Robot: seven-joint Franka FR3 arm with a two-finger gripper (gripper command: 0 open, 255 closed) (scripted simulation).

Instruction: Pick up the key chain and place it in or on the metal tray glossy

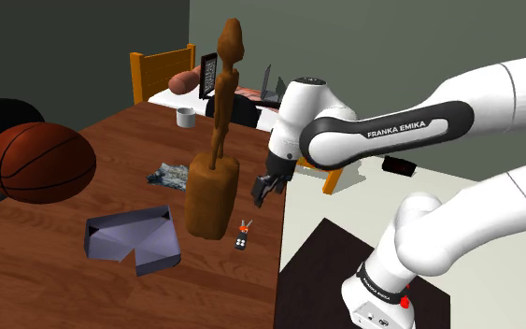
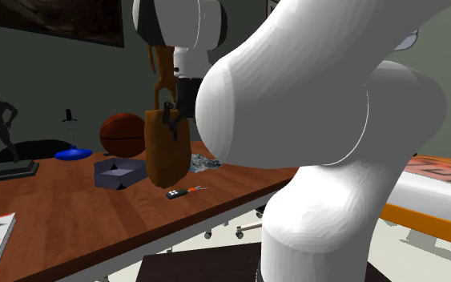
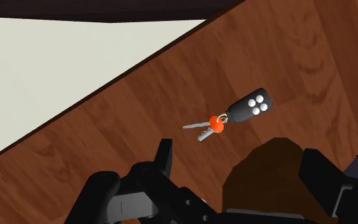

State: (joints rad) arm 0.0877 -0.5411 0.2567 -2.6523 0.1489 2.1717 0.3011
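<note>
The key chain (image 1: 242, 236) is a black fob with white buttons, an orange bead and small keys (image 3: 238, 113). It lies flat on the wooden table near the table's edge (image 2: 179, 192). The grey-blue angular metal tray (image 1: 130, 238) rests on the table to the shoulder view's left of it (image 2: 119, 172), beyond a tall brown sculpture. My gripper (image 1: 268, 187) hovers above the table edge, a little past the key chain and higher. Its fingers (image 3: 165, 156) stand apart, open and holding nothing, with the gripper (image 3: 244, 172) well short of the fob.
The tall brown sculpture (image 1: 212, 192) stands between the key chain and the tray, close to my gripper (image 2: 167, 148). A basketball (image 1: 36, 161), a crumpled grey object (image 1: 169, 175) and a white mug (image 1: 186, 116) sit farther back. The table edge (image 1: 281, 234) runs just beside the key chain.
</note>
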